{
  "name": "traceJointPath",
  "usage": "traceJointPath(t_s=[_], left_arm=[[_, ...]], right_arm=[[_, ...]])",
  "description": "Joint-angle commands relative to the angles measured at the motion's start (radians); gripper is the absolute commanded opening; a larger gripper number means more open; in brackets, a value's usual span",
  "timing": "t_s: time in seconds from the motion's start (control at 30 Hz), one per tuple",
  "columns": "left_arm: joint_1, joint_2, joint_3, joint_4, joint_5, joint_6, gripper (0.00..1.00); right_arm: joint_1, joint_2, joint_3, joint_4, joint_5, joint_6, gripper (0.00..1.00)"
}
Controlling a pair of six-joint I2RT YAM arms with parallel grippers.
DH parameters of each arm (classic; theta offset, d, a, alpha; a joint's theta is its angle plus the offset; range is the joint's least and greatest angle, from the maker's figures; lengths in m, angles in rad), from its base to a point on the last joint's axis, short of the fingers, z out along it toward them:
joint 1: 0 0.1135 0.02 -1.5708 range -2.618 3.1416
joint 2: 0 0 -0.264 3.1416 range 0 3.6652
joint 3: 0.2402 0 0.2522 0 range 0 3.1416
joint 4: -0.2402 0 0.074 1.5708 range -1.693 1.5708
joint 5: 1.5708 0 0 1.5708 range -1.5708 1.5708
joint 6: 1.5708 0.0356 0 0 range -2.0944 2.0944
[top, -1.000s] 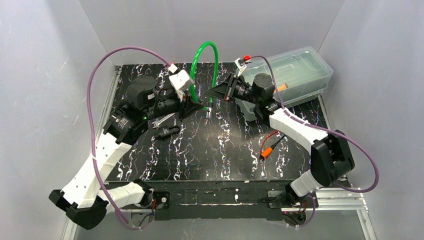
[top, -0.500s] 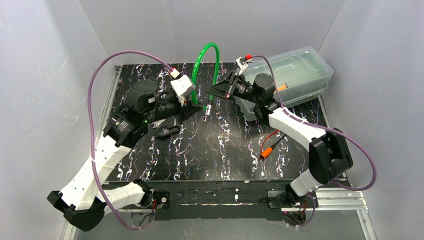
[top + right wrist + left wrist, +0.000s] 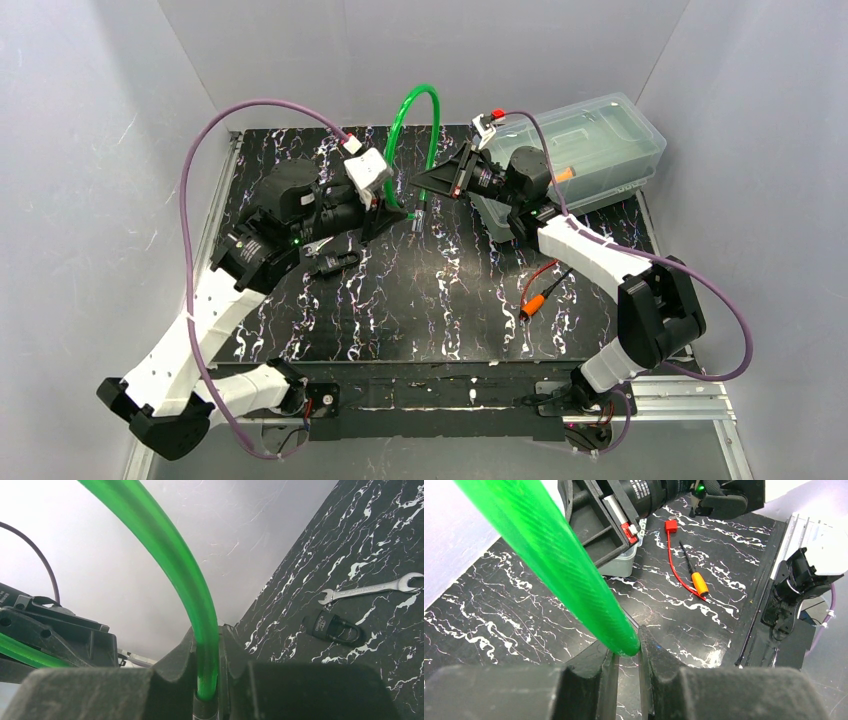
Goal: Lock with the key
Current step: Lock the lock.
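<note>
Top external: the green cable [image 3: 434,125] arches over the far middle of the surface [image 3: 440,300]. One end is nipped in the left pincer [image 3: 624,662] and the other in the right pincer [image 3: 206,677], both closed on it. We judge it light, springy and slick-coated, so best held close to the ends. A small black piece [image 3: 332,627], perhaps the key's, lies on the surface beside a wrench [image 3: 375,587].

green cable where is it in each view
Top external: the green cable arches up at back centre.
Left wrist: a thick diagonal from top left into the left end effector, bottom centre.
Right wrist: curves from top left down into the right end effector, bottom centre.
Shared landmark: the black marbled table.
</note>
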Motion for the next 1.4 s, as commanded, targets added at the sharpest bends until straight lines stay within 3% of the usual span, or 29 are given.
traceJointPath(t_s=[0.0, 0.23, 0.53, 0.8, 1.0, 1.2, 1.37], left_arm=[[-0.001, 0.052, 0.019, 0.008, -0.073, -0.032, 0.0], [-0.001, 0.107, 0.016, 0.044, -0.045, -0.059, 0.0], [-0.011, 0.048, -0.135, 0.023, -0.018, 0.126, 0.0], [-0.012, 0.131, -0.038, 0.028, -0.101, 0.019, 0.0], [-0.015, 0.155, -0.07, -0.015, -0.154, 0.035, 0.0], [-0.011, 0.102, -0.013, -0.075, -0.014, -0.017, 0.15], [-0.002, 0.072, 0.017, -0.106, 0.022, -0.014, 0.45]], right_arm=[[0.025, -0.039, 0.012, 0.126, -0.032, 0.032, 0.01], [0.029, -0.039, 0.026, 0.134, -0.038, 0.05, 0.01], [-0.001, -0.024, 0.067, 0.186, -0.022, 0.151, 0.01], [0.057, -0.033, 0.042, 0.123, -0.055, 0.066, 0.01], [0.039, -0.037, 0.113, 0.131, -0.064, 0.07, 0.01], [-0.006, -0.033, 0.115, 0.063, -0.037, 0.026, 0.01], [-0.018, -0.015, 0.099, 0.063, -0.034, 0.016, 0.01]])
